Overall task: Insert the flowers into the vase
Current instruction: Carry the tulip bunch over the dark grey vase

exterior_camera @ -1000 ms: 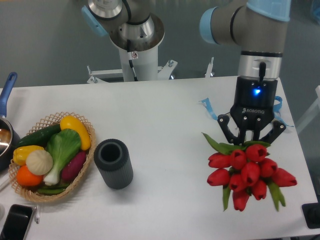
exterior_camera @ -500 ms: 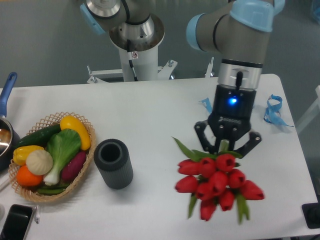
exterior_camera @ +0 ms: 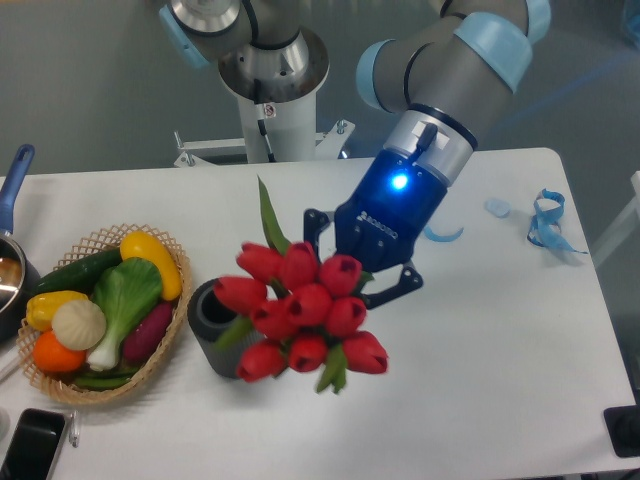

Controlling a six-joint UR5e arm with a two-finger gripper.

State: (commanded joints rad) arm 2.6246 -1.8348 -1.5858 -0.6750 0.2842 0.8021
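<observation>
1. Camera view: tilted black two-finger gripper point(exterior_camera: 352, 262) grasps the bunch of red tulips with green leaves point(exterior_camera: 303, 311).
2. Tulip heads overlap the dark grey ribbed cylindrical vase point(exterior_camera: 214, 322), beside the woven wicker basket point(exterior_camera: 178, 262).

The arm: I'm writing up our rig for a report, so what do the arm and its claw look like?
The arm is grey metal tubing with light blue joint caps. Its wrist ends in a silver band, then a black claw body with white lettering and a glowing blue light. The fingers are black.
</observation>
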